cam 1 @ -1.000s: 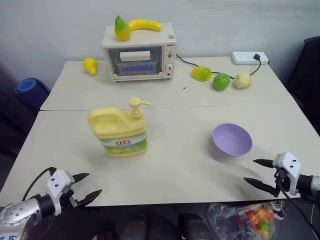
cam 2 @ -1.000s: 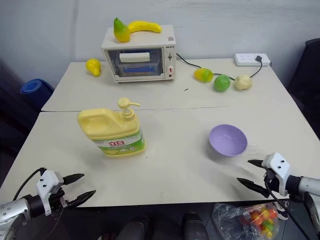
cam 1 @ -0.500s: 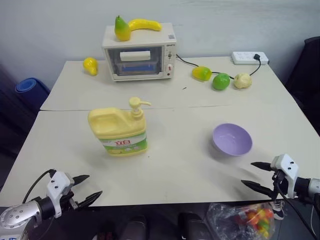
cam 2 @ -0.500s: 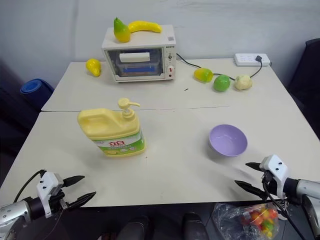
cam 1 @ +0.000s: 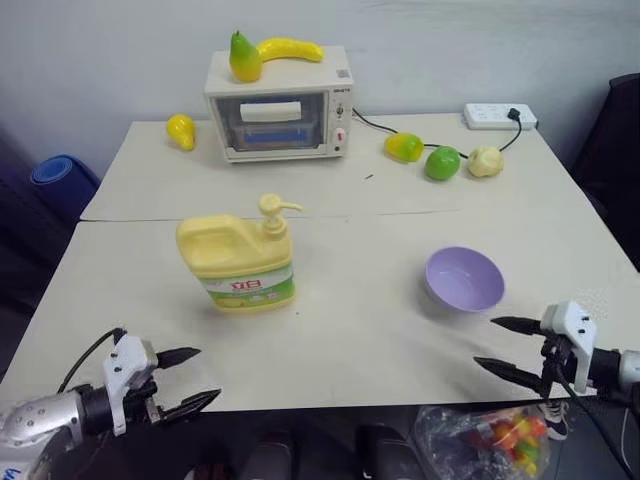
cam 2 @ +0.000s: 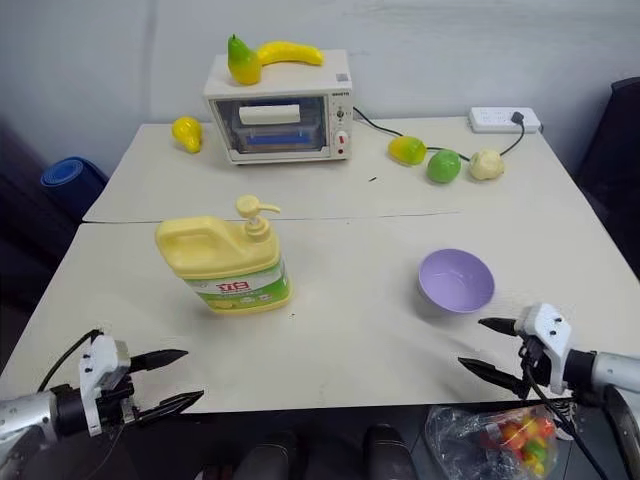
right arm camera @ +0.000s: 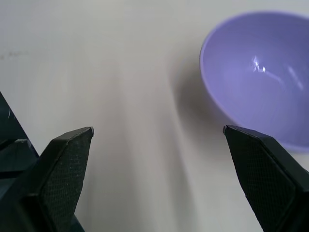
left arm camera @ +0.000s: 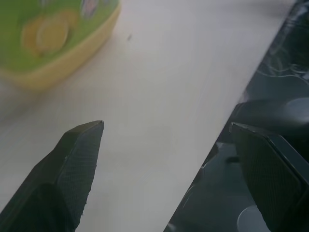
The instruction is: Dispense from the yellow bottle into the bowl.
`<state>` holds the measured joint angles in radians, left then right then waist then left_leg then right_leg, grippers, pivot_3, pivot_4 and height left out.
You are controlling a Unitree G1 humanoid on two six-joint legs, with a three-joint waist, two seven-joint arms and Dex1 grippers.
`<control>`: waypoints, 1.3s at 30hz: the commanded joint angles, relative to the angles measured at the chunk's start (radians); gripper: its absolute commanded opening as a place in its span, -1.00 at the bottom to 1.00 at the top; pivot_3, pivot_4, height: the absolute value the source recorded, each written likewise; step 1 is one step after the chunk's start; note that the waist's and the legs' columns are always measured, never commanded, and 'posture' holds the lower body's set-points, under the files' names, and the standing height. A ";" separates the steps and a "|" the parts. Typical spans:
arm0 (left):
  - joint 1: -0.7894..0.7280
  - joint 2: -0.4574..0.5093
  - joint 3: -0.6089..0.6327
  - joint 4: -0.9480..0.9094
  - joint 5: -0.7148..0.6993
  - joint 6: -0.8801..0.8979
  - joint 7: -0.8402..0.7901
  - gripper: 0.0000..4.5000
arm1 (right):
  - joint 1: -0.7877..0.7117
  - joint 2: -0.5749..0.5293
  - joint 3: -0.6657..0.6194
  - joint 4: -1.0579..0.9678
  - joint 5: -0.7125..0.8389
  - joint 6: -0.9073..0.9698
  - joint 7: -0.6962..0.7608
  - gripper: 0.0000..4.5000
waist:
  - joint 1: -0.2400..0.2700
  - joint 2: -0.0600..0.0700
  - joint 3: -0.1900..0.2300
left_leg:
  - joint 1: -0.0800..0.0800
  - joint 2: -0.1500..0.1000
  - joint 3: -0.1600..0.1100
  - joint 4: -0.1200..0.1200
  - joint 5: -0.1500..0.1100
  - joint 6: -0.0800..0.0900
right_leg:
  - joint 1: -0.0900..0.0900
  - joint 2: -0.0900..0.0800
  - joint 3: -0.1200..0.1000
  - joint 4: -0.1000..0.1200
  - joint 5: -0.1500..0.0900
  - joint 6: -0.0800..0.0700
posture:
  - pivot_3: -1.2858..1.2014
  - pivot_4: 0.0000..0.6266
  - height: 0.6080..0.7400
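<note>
A pale-yellow bottle (cam 1: 239, 259) with a pump top and a green-and-white label stands upright left of centre on the cream desk (cam 1: 340, 300), its side handle toward nine o'clock and its nozzle pointing toward three o'clock. A lavender bowl (cam 1: 463, 279) sits empty at the bottle's three o'clock, well apart from it and closer to the desk's near right edge.

The left gripper (cam 1: 188, 379) hovers at the desk's near left edge, at about seven o'clock from the bottle, its two black fingers spread wide and holding nothing. In the left wrist view one finger lies over the desk top and the other over the dark space past the edge, with the bottle's label end ahead. The right gripper (cam 1: 506, 349) hangs at the near right edge, at about five o'clock from the bowl and near it, fingers likewise wide apart and empty; the right wrist view shows the bowl just ahead of them.

At twelve o'clock from the bottle, a small white toaster oven (cam 1: 279, 104) stands at the desk's far side with a toy pear (cam 1: 243, 57) and a toy banana (cam 1: 290, 48) on top. A yellow toy fruit (cam 1: 181, 131) lies at the oven's nine o'clock. Three more toy fruits (cam 1: 442, 161) line up at its three o'clock, near a white power strip (cam 1: 499, 116). A bag of coloured items (cam 1: 495, 438) sits below the near edge.
</note>
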<state>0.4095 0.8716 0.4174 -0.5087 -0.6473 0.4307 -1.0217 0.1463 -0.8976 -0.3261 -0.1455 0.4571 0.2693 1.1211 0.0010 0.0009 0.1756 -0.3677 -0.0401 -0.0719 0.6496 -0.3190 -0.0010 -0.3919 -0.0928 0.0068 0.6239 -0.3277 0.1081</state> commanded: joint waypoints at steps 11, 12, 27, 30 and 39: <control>-0.399 0.221 0.048 -0.122 -0.304 0.210 -0.014 0.97 | -0.240 0.024 0.225 -0.056 -0.134 0.171 -0.188 1.00 | -0.003 0.001 0.000 | -0.001 -0.001 0.001 -0.002 0.003 -0.006 | -0.003 0.001 -0.001 0.000 0.000 0.001 | 0.03 -0.52 1.00; -0.409 0.219 0.042 -0.117 -0.297 0.211 -0.014 0.97 | -0.246 0.029 0.234 -0.047 -0.142 0.167 -0.193 1.00 | -0.003 0.001 0.000 | -0.001 -0.001 0.001 -0.003 0.003 -0.006 | -0.003 0.001 -0.002 0.000 0.000 0.001 | 0.03 -0.52 1.00; -0.431 0.179 0.002 -0.118 -0.233 0.197 0.006 1.00 | -0.253 0.084 0.290 0.079 -0.268 0.018 -0.230 -0.50 | -0.002 0.000 0.000 | -0.001 -0.001 0.001 -0.002 0.004 -0.007 | -0.003 0.001 -0.001 0.002 0.001 0.001 | 0.03 -0.52 1.00; -0.448 0.173 -0.004 -0.124 -0.245 0.205 0.017 1.00 | -0.263 0.094 0.299 0.116 -0.298 -0.010 -0.246 -0.50 | -0.003 0.000 0.000 | -0.001 -0.001 0.001 -0.001 0.004 -0.007 | -0.003 0.001 -0.001 0.002 0.001 0.001 | 0.03 -0.52 1.00; -0.486 0.165 -0.023 -0.107 -0.238 0.209 0.022 1.00 | -0.327 0.118 0.323 0.249 -0.361 -0.103 -0.272 -0.65 | -0.004 0.000 0.000 | -0.001 -0.001 0.001 -0.001 0.006 -0.008 | -0.003 0.001 -0.001 0.004 0.001 0.001 | 0.03 -0.52 1.00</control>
<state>-0.0657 1.0380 0.3847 -0.6140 -0.8817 0.6444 -0.9988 -0.1704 -0.7819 -0.0017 0.0985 0.1080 0.1948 0.8582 -0.0028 0.0013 0.1760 -0.3685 -0.0415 -0.0704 0.6487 -0.3132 -0.0086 -0.3950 -0.0918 0.0058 0.6276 -0.3271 0.1091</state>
